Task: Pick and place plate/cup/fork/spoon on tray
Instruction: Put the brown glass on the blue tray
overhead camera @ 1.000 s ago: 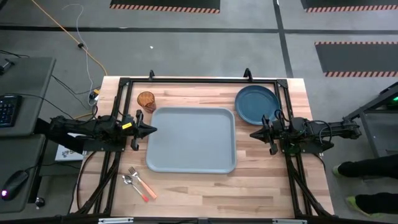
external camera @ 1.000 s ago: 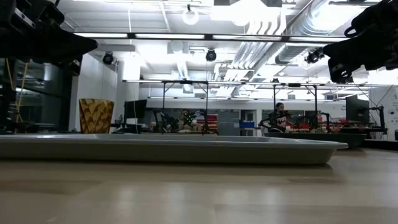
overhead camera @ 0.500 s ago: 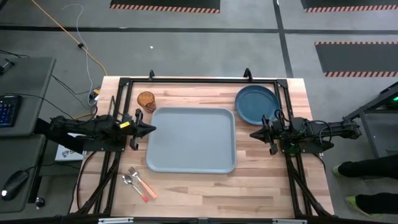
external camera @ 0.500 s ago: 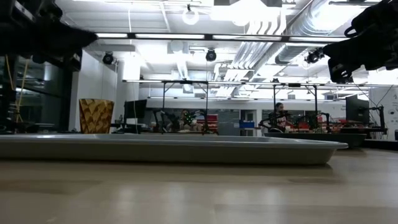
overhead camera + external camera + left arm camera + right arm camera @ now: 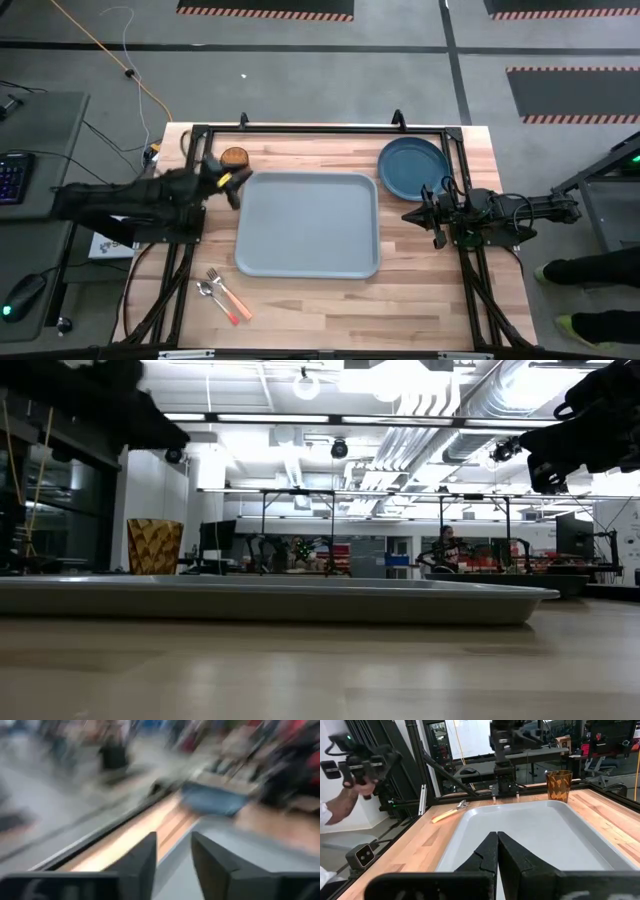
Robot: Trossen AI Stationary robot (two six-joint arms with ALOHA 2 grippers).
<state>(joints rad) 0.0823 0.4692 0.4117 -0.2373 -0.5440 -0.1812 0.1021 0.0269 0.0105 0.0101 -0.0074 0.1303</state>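
Note:
The pale grey-blue tray (image 5: 308, 224) lies in the middle of the table. The amber cup (image 5: 234, 158) stands upright off its far left corner, and shows in the low view (image 5: 155, 546) too. The dark blue plate (image 5: 413, 166) lies flat off the far right corner. The fork (image 5: 228, 293) and spoon (image 5: 207, 290) lie near the front left. My left gripper (image 5: 236, 186) hovers open and empty just near of the cup, its fingers apart in the wrist view (image 5: 172, 855). My right gripper (image 5: 408, 215) is shut and empty at the tray's right rim (image 5: 497, 851).
A black frame (image 5: 320, 128) borders the table's far and side edges. In the right wrist view a person's hand (image 5: 350, 800) holds a controller beyond the table's left side. Bare wood lies in front of the tray (image 5: 330, 305).
My left gripper has swung from the tray's left rim toward the table's far edge, up to the cup, turning as it went; its wrist view is smeared by the motion. The right arm and all the objects have kept still.

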